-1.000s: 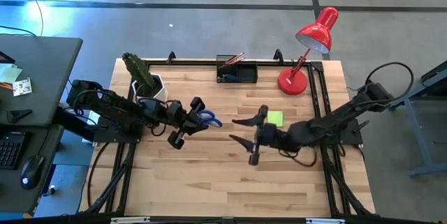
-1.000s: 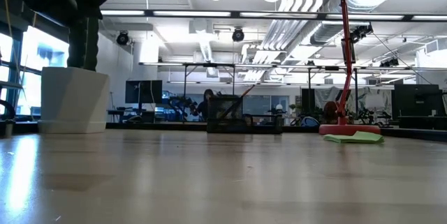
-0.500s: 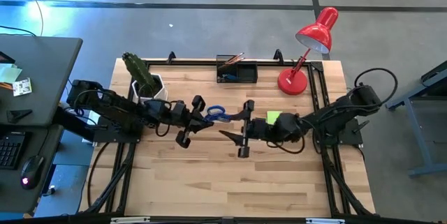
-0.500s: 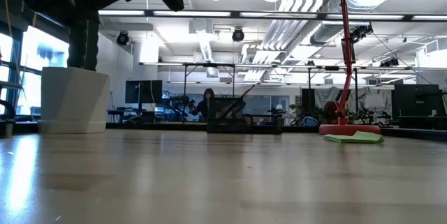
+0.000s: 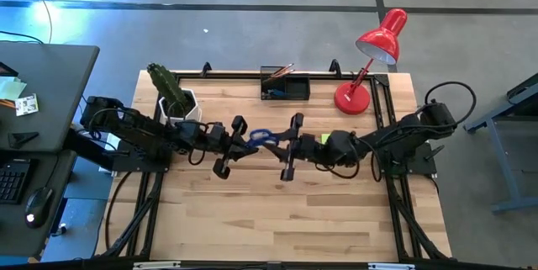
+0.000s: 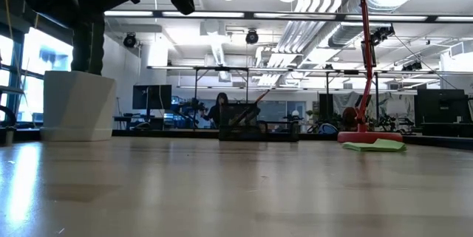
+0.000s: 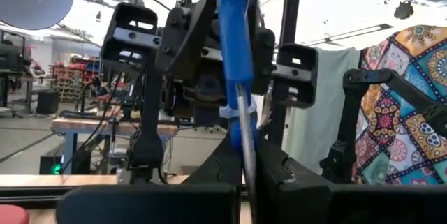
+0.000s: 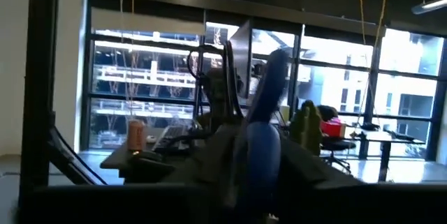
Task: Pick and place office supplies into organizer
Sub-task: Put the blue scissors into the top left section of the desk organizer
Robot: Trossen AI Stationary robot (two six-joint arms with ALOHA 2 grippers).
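1. Mid-table handover: the left gripper [image 5: 238,138], fingers pinched on the blue-handled scissors [image 5: 259,138], holds them above the table centre.
2. The right gripper [image 5: 286,145] closes in from three o'clock, its fingers around the blue handles; whether they grip, I cannot tell.
3. The organizer [image 5: 285,87] sits at twelve o'clock with pencils [image 5: 281,71] already inside.
4. The sticky-note pad [image 6: 373,145] lies on the table, not yet stored.

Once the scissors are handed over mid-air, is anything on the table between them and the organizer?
Nothing visible. The scissors hang between the left hand and the right hand. Bare wood lies between them and the organizer; cactus pot and lamp stand off to either side.
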